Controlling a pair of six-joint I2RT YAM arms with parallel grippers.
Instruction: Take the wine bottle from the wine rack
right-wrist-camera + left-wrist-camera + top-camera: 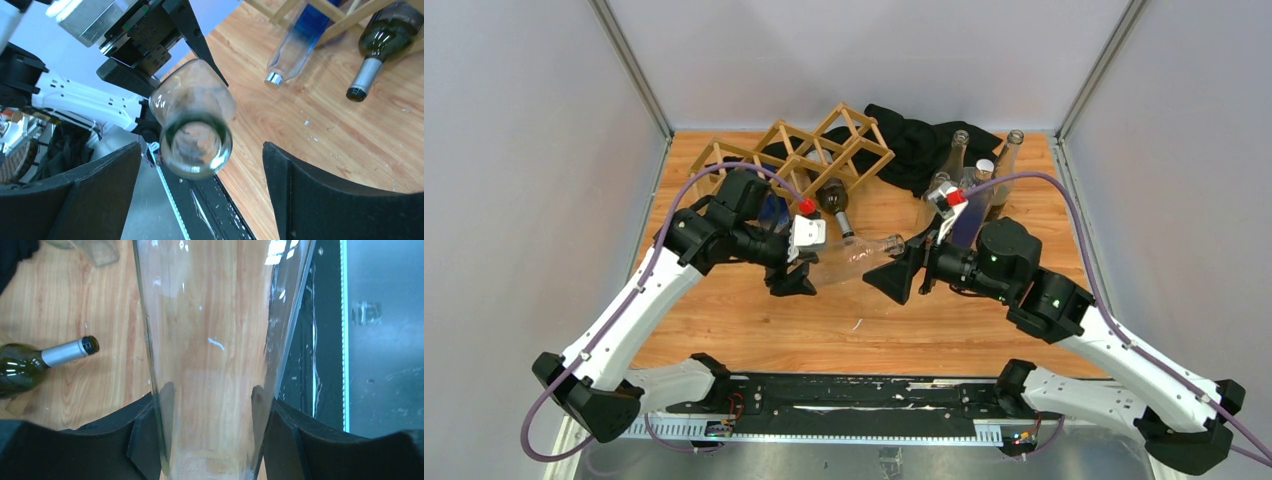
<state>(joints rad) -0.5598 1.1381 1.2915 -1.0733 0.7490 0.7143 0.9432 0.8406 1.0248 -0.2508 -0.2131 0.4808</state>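
Your left gripper (816,262) is clamped on one end of a clear bottle (861,254). The bottle stretches sideways over the middle of the counter (824,325), off the rack (824,140) that stands by the far edge. Your right gripper (200,150) stands wide apart, its fingers flanking the bottle's free end without touching it. One grip alone therefore carries smooth glass with most of its length sticking out, and a sharp arm move could make it slide or droop through the pads. If the right gripper draws off sideways rather than straight back, a finger may knock the bottle. A green bottle (832,197) pokes neck-first from the rack close behind, and a swing toward the far edge could strike it. The held end is cut off in the left wrist view and hidden behind the gripper from above, so how much glass sits in the grip is unclear. The free end is the neck, and the bottle hangs above the wood.
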